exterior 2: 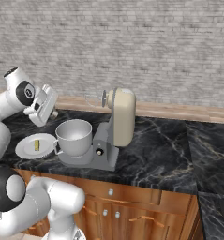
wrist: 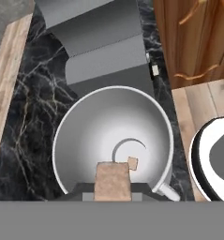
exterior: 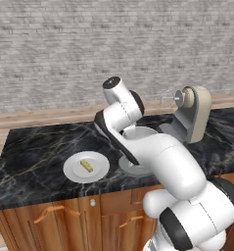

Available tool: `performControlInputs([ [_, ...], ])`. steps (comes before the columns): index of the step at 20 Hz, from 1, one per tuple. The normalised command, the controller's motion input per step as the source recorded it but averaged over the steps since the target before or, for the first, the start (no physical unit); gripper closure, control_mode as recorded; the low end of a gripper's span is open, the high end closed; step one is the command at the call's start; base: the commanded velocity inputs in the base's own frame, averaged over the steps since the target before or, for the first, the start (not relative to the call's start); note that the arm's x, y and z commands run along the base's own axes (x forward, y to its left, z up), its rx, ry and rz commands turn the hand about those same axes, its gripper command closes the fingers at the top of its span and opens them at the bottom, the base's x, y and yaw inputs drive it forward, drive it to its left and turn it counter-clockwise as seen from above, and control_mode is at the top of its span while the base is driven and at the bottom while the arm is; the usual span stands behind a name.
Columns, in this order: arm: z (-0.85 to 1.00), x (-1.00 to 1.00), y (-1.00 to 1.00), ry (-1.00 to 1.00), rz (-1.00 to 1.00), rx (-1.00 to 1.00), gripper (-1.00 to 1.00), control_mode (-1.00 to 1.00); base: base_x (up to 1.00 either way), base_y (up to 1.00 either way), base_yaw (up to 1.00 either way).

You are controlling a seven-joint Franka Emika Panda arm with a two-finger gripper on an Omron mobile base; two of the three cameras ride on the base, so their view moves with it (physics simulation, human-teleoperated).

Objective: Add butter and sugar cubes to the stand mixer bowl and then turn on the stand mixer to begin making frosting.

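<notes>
1. Grey-white brick fills the back wall (exterior: 64, 44), with a pale wooden ledge (exterior 2: 179, 110) running along its foot behind the table.
2. Black marble with thin light veins tops the table (exterior: 35, 147); below it sit warm wooden cabinet fronts (exterior: 55, 223) with curved handles and small round knobs.
3. A wooden plank floor (wrist: 205, 105) shows beside the cabinets in the hand view.
4. The stand mixer (exterior 2: 119, 123) stands on the table with its beige head tilted up and back, the wire whisk (exterior: 168, 99) lifted clear of the bowl.
5. The stand mixer bowl (exterior 2: 75, 136) sits on the mixer's flat grey base, its handle turned toward the plate.
6. One of the sugar cubes (wrist: 132, 163) lies on the bottom of the bowl, small and tan.
7. The tool (wrist: 112, 186) hangs tilted, up and to the left of the bowl's opening, pointing down into it, its jaws narrowed on a second tan sugar cube (wrist: 112, 180) held between the tips.
8. A flat white plate (exterior: 74, 171) rests on the table just beside the mixer base, and the butter (exterior: 86, 165) lies on it, a short yellow stick.
</notes>
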Motion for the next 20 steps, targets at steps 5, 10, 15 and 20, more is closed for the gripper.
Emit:
performControlInputs([
  [5,-0.48,0.00,-0.36,0.04,-0.04,0.00,1.00,-1.00,0.00,0.00,0.00],
  [10,-0.54,0.07,-0.19,0.01,0.00,0.00,1.00,-1.00,0.00,0.00,0.00],
  [15,-0.42,0.33,-0.15,0.07,0.00,0.03,1.00,-1.00,0.00,0.00,0.00],
  [20,-0.21,0.43,-0.09,0.15,0.00,0.03,1.00,-1.00,0.00,0.00,0.00],
])
